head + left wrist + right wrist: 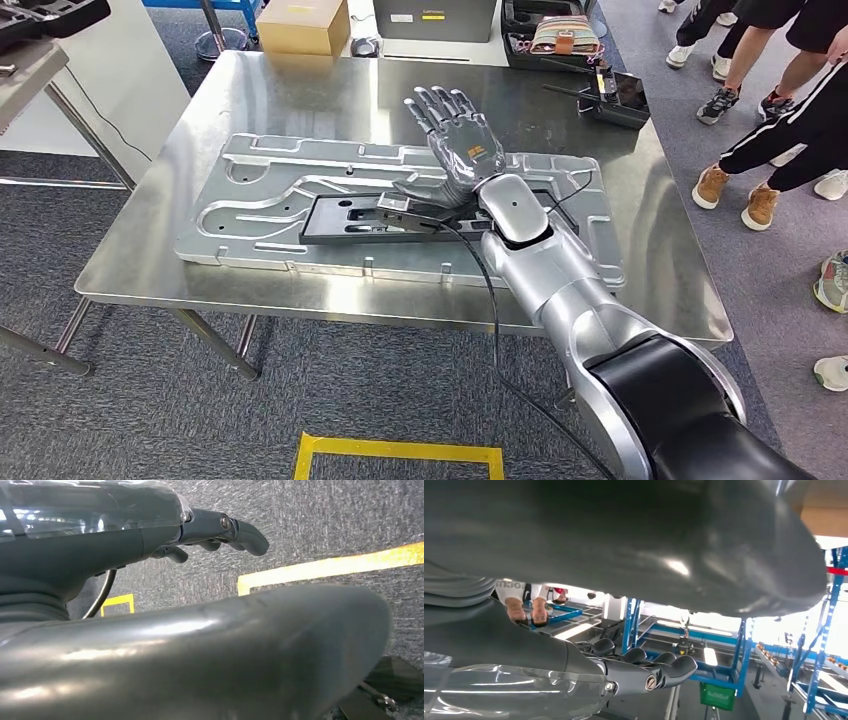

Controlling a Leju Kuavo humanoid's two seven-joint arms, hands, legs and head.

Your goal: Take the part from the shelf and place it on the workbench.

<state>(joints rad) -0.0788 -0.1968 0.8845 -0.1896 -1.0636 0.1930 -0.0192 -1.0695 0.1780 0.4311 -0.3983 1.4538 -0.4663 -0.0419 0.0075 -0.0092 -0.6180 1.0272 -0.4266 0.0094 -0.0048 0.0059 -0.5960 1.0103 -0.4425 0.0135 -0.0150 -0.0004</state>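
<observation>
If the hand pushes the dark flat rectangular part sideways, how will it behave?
The dark flat rectangular part looks rigid, so it probably will not bend. Lying flat on the silver metal tray, it should slide, not roll or tip.

The workbench (130, 260) is brushed, reflective sheet metal. On it the part (260, 190) looks like dull cast metal with a matt dark insert (350, 222). At 12 o'clock sits a cardboard box (303, 25). The floor (150, 420) is rough grey carpet.

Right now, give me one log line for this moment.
part: lying on metal tray on workbench | right hand: open above part, holding nothing | left hand: hanging over floor, grip unclear
</observation>
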